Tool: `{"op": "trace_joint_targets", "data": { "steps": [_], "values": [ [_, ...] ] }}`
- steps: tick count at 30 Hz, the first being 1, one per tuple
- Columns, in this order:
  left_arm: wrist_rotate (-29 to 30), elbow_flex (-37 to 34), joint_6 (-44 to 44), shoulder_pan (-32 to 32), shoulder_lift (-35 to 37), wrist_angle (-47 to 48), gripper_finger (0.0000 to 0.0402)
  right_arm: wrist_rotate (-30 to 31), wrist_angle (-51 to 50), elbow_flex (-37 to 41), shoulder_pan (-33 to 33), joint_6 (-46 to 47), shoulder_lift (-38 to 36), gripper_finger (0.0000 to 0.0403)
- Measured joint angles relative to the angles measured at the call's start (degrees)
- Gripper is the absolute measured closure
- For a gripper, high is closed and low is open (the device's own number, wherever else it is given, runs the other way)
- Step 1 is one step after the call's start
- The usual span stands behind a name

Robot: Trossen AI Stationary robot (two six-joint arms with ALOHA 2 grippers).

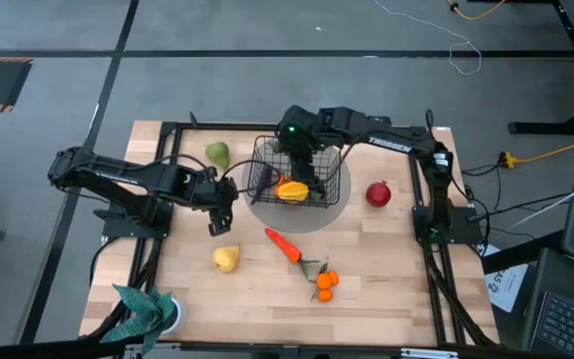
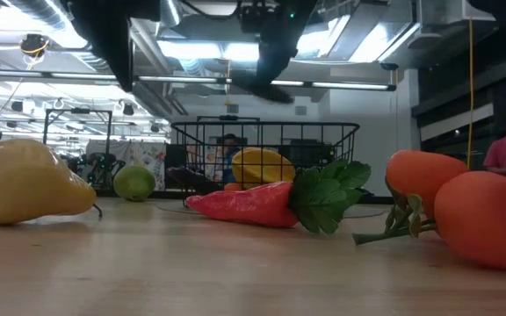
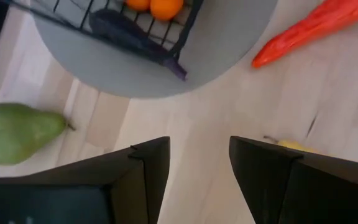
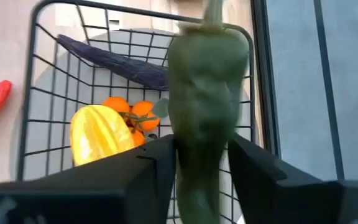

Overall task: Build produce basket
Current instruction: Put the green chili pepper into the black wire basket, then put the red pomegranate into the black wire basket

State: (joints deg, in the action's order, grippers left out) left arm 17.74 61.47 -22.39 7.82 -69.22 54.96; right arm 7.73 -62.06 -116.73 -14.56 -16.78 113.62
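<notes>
Green pepper (image 4: 205,106) blurred, lower end hidden btwn right gripper (image 4: 202,163) fingers; grip unclear.

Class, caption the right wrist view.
Right gripper poised over the wire basket, green pepper between its fingers.

Wooden table (image 1: 387,269) — basket (image 1: 335,189) on grey disc (image 1: 339,214), pears, carrot (image 1: 283,245), oranges (image 1: 325,283), red fruit (image 1: 378,192), teal plant (image 1: 145,307).
</notes>
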Motion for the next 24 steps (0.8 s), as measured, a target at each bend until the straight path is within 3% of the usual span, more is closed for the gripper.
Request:
{"op": "trace_joint_targets", "data": {
  "steps": [7, 13, 24],
  "values": [
    [0.07, -0.1, 0.91, 1.28, -0.1, 0.25, 0.0247, 0.05, 0.53, -0.01, 0.1, -0.01, 0.21, 0.0223],
    [0.28, -0.1, 0.38, 1.28, -0.1, 0.17, 0.0247, 0.73, -1.94, -0.02, 0.03, 0.75, 0.0, 0.0215],
    [1.79, -0.1, 0.45, 0.65, -0.13, -1.95, 0.0247, 3.98, -28.51, -3.99, 2.08, 10.05, -0.05, 0.0215]
  ]
}}
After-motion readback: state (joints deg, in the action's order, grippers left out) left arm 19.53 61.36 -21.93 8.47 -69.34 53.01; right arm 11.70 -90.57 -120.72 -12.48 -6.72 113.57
